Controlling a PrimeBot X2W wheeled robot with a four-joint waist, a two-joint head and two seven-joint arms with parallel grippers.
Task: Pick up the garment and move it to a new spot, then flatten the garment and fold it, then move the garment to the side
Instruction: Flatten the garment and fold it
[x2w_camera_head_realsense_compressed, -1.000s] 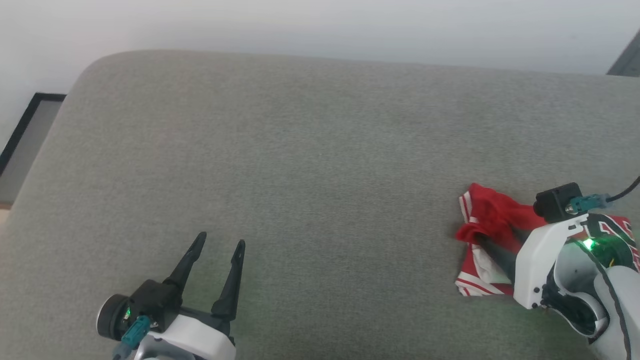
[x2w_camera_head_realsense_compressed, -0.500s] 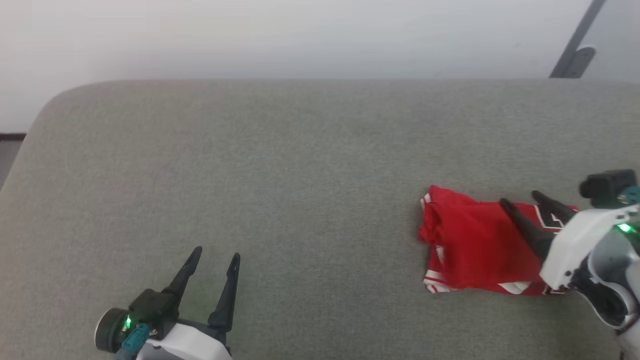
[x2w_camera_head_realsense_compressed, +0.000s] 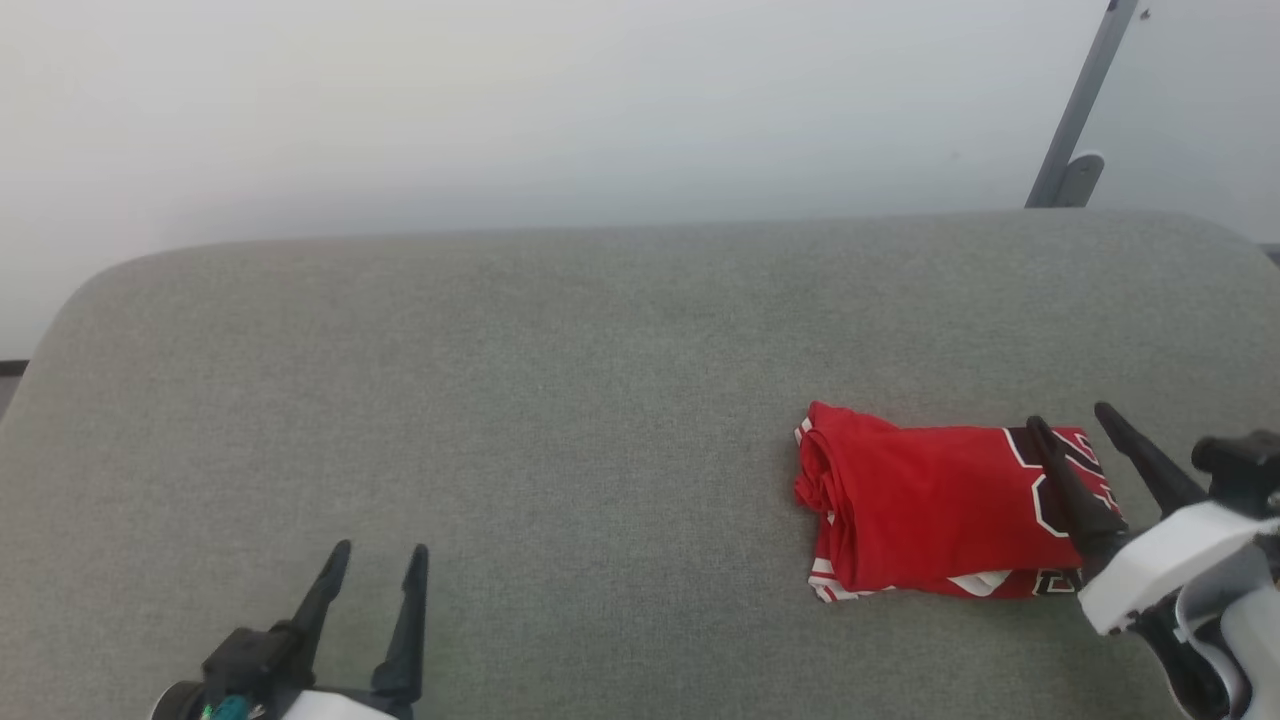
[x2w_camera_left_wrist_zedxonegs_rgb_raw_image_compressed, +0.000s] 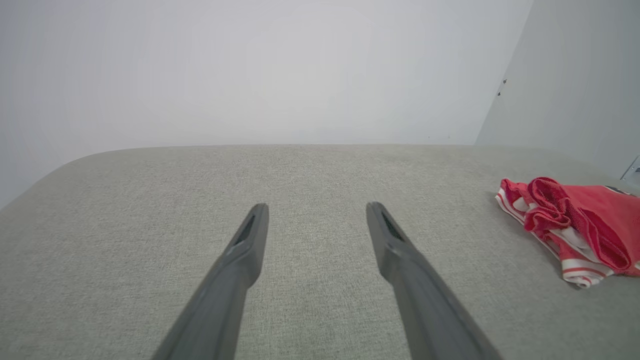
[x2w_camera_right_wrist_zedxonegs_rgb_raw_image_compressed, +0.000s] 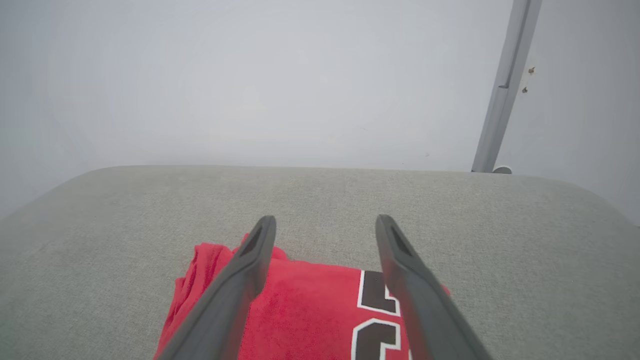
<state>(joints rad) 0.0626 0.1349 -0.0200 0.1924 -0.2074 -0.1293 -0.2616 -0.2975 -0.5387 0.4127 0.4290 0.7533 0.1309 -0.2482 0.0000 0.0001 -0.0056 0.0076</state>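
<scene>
Left gripper and right gripper spread, empty — right hangs over folded garment; a finger could snag cloth, undoing fold.

Partial, unreadable lettering on garment

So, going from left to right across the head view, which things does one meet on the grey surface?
The left claw → garment → right claw, open above the garment's right end.
</scene>
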